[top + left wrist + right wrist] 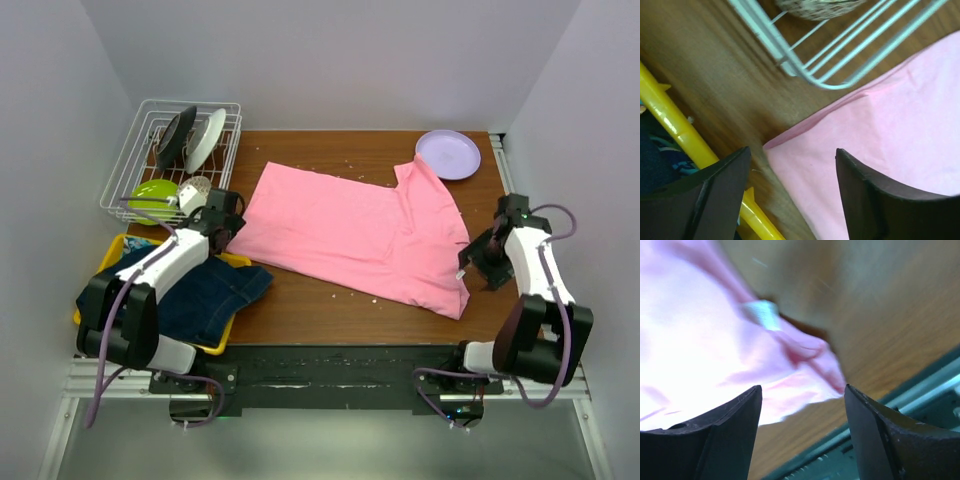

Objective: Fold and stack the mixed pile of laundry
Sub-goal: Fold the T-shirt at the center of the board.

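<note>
A large pink T-shirt (pixel 350 235) lies spread flat mid-way across the brown wooden worktop (pixel 300 310). Over the shirt's left corner the left gripper (pixel 792 152) has its jaws wide apart, gripping nothing; the right gripper (pixel 802 387), at the shirt's near right corner, likewise. Left of the shirt, a dark blue denim jacket (pixel 205 290) fills a shallow yellow plastic tray (pixel 112 248).

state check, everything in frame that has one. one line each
pink T-shirt: spread flat on table, not stacked.
denim jacket: crumpled in yellow tray, unfolded.
left gripper: open, holding nothing, over shirt corner.
right gripper: open, holding nothing, over shirt edge.
purple plate: lying flat.
dish rack: loaded, dishes on edge.
</note>
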